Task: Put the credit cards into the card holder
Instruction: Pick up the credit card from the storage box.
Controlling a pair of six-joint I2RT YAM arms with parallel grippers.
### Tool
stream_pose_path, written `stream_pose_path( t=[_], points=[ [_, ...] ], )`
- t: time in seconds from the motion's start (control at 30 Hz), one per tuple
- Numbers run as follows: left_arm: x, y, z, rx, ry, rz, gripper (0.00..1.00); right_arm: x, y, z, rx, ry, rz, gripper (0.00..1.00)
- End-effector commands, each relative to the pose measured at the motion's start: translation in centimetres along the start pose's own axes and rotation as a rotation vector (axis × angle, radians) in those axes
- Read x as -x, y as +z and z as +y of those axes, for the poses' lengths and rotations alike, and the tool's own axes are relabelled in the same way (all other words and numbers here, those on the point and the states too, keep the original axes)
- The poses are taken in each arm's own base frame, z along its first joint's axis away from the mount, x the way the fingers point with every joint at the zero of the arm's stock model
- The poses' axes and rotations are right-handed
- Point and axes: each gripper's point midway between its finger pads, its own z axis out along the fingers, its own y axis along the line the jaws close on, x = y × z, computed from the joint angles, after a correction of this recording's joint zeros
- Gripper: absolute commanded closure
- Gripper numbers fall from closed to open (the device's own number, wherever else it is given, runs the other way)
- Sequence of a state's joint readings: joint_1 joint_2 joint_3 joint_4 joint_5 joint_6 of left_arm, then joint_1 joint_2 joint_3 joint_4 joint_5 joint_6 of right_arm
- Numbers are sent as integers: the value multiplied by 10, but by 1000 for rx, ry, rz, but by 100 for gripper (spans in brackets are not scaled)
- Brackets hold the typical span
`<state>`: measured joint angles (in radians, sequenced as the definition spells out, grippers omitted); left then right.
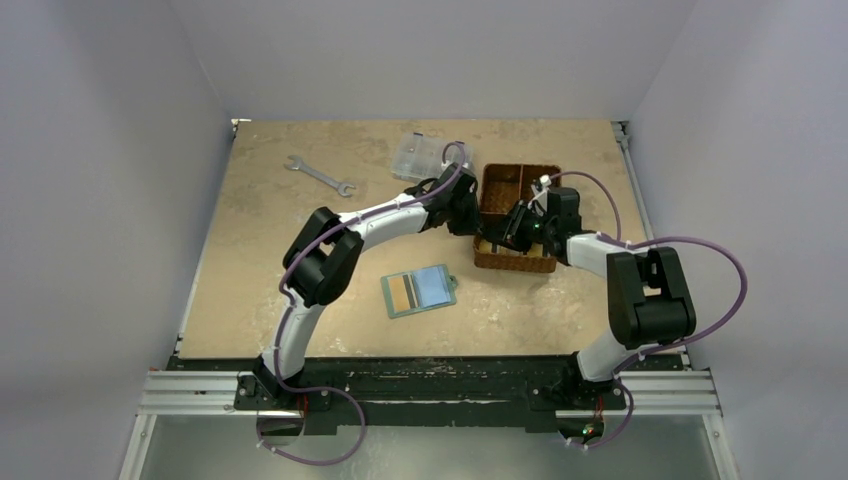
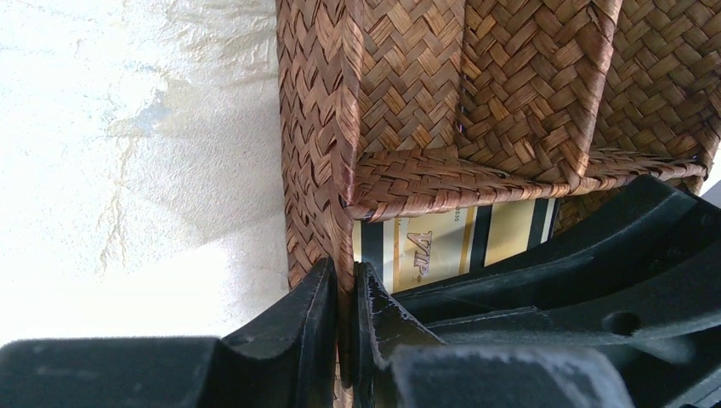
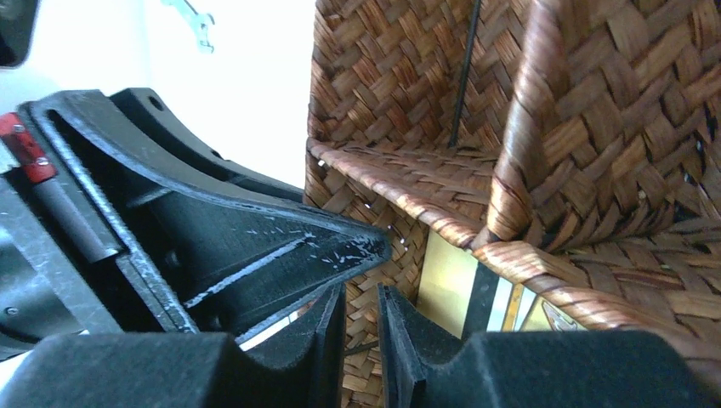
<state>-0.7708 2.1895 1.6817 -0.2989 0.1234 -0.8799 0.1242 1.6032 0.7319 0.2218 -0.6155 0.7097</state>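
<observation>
Two end effectors meet at a brown woven basket (image 1: 515, 265) on the table (image 1: 255, 225). The left end effector (image 2: 343, 279) is clamped on the basket's side wall, with one finger outside and one inside the near compartment. Just beside its inner finger, in that compartment, is a gold card (image 2: 429, 251) with dark stripes and the letters VIP, partly hidden behind the divider (image 2: 476, 174). The right end effector (image 3: 361, 299) reaches into the same compartment, close beside the left one. Its fingers are set narrow with a slim gap, and it cannot be told whether anything is pinched there. The gold card shows just beyond its fingertips, to their right. The card holder (image 1: 418, 291) lies open and flat on the table, well apart from both end effectors and back toward the arm bases. One half is pale blue and the other shows tan stripes. Beyond the left end effector, farther out on the table, sit a clear plastic box (image 1: 420, 155) and a wrench (image 1: 320, 175).
</observation>
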Motion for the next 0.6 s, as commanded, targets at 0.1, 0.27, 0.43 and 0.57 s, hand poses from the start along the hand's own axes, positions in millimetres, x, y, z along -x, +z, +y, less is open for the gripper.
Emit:
stream_pose_path(
  t=[0.1, 0.27, 0.43, 0.57],
  points=[
    [-38, -1, -1, 3, -8, 115, 100, 16, -17, -8, -175, -93, -22, 62],
    [-41, 2, 4, 23, -19, 131, 100, 16, -35, -25, -318, -93, -44, 47],
    [-37, -5, -8, -26, -23, 146, 75, 10, -36, -33, -350, -75, -18, 41],
    [-33, -14, -17, -51, -20, 145, 55, 8, -38, -32, -352, -80, -9, 36]
  ],
)
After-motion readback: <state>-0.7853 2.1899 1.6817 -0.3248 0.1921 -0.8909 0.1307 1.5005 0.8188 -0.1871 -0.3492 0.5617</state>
